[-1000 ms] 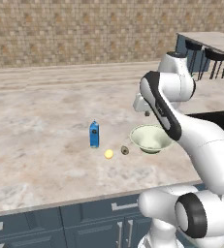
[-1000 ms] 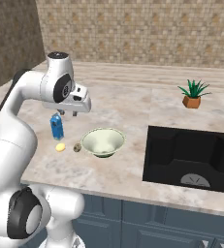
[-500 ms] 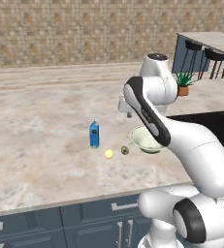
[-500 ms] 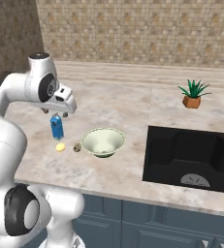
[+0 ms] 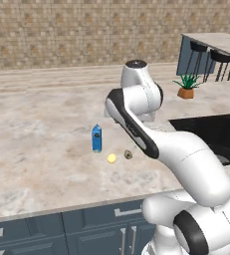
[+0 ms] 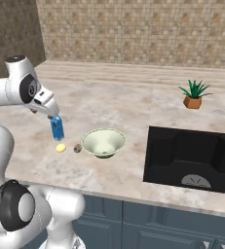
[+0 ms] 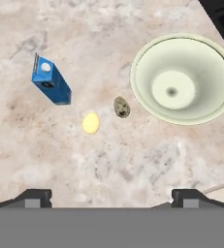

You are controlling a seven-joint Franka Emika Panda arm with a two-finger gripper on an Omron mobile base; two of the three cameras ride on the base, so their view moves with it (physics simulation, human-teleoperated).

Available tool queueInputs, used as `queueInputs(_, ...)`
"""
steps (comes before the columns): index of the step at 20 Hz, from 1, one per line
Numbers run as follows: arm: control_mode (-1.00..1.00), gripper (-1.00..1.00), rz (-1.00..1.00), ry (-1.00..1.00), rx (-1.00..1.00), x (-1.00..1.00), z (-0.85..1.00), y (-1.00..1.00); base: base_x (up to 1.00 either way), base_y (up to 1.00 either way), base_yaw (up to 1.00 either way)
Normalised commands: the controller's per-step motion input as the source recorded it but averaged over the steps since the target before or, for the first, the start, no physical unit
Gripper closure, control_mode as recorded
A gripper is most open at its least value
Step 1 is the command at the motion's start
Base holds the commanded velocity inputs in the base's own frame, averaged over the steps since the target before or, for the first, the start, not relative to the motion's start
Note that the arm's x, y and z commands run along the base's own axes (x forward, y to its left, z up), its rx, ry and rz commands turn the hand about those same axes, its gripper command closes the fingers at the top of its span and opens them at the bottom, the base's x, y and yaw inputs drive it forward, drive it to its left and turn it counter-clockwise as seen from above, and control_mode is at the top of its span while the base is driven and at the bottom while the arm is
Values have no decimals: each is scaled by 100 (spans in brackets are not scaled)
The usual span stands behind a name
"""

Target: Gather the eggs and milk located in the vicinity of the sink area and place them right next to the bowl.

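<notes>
The milk [image 7: 51, 86] is a small blue carton standing upright on the marble counter; it also shows as milk [image 5: 96, 138] and milk [image 6: 58, 128]. The eggs [image 7: 91, 123] are a pale yellow ball just beside it and a dark speckled one next to that, eggs [image 6: 61, 148]. The bowl [image 7: 183, 78], pale green-white, sits a little further along, bowl [image 6: 103, 142]. My gripper [image 7: 112, 197] hangs above the counter looking down on all three, open, with nothing between its fingertips [image 7: 33, 197]. The sink area [image 6: 192, 155] is the black basin to the right of the bowl.
The dark olive-brown egg [image 7: 121, 107] lies between the yellow egg and the bowl. A potted plant [image 6: 194, 95] stands behind the sink. The counter's front edge [image 5: 61, 208] runs close to the objects. My own arm hides the bowl in the left base view.
My arm has swung left, from above the bowl to above the milk, and the jaws have spread wider. Milk, eggs and bowl have stayed put.
</notes>
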Motion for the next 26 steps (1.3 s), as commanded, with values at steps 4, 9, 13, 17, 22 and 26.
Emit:
queueInputs(4, -100, -100, -1, 3, 0, 6, -22, 1, 0, 0, 0)
queueInputs(9, -100, -100, 1, -2, 2, 21, -47, 0, 0, 0, 0)
queueInputs(13, -100, -100, 12, 0, 2, 20, -38, 0, 0, 0, 0)
queueInputs(17, -100, -100, 10, 0, 0, 16, -45, 0, 0, 0, 0)
queueInputs(22, -100, -100, 12, 0, 0, 12, -26, 0, 0, 0, 0)
queueInputs(26, -100, -100, 0, 1, 0, 24, -4, 7, 0, 0, 0)
